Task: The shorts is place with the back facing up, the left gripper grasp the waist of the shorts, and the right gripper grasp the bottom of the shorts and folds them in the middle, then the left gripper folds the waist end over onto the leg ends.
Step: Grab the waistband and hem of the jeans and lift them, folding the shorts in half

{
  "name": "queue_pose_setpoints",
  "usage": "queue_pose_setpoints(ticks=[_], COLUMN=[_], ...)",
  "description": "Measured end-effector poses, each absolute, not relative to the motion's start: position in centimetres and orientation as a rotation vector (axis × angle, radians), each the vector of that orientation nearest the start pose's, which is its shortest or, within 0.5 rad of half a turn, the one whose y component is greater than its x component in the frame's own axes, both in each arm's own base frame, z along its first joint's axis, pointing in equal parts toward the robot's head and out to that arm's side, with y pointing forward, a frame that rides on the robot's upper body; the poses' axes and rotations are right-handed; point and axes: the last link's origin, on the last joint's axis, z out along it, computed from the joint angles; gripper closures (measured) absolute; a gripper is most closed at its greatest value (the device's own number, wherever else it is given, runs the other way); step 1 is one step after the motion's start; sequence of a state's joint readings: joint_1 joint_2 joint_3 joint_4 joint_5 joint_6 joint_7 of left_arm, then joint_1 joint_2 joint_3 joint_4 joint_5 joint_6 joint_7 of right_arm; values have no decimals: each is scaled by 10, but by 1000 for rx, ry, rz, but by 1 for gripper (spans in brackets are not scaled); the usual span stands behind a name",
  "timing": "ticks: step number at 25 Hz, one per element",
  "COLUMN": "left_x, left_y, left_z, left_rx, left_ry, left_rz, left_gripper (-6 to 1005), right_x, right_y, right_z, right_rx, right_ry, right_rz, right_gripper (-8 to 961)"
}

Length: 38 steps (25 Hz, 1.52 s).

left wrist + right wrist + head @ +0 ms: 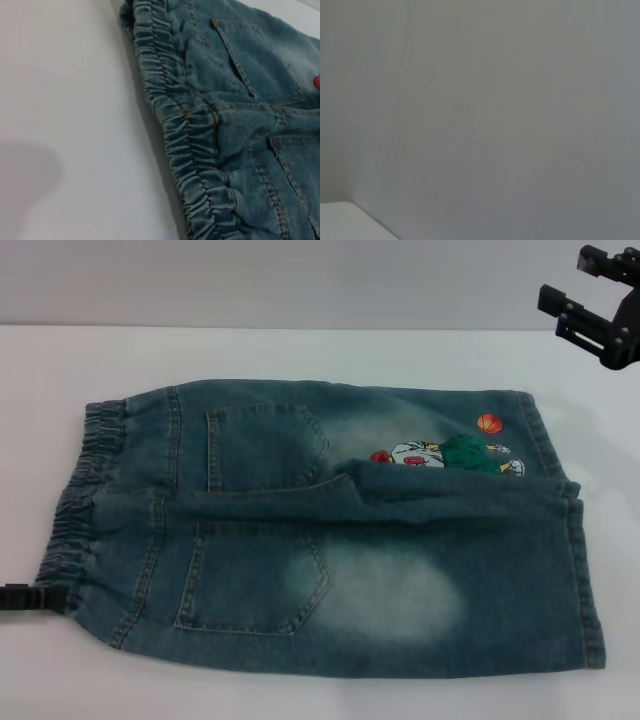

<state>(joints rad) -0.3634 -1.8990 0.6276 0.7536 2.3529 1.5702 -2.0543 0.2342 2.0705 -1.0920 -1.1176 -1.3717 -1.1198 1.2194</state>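
Your faded blue denim shorts [330,530] lie folded lengthwise on the white table [300,350], ruffled elastic waistband [75,505] leftward. Your left gripper [25,598] sits low beside that waistband — finger state untellable. Your right gripper [580,302] hangs raised at the far right, jaws spread, holding nothing.

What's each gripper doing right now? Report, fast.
Left gripper: at the table's left edge beside the waistband of the shorts; open or shut cannot be told.
Right gripper: raised at far right, open, holding nothing.
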Motion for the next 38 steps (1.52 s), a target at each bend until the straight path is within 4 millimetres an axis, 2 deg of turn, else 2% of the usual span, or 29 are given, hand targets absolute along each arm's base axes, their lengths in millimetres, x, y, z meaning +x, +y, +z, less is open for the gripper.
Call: queue_pose_setpoints(ticks=[17, 38], left_x=[-368, -356], left_y=[282, 292], left_z=[73, 80], left_rx=[-2359, -2402], left_ry=[-1629, -1584], left_rz=[-184, -226], left_gripper=[138, 137], right_x=[242, 246], right_y=[349, 345], right_z=[78, 77], right_rx=[-2173, -2173], right_ry=[225, 240], right_rz=[717, 717], right_gripper=[376, 378])
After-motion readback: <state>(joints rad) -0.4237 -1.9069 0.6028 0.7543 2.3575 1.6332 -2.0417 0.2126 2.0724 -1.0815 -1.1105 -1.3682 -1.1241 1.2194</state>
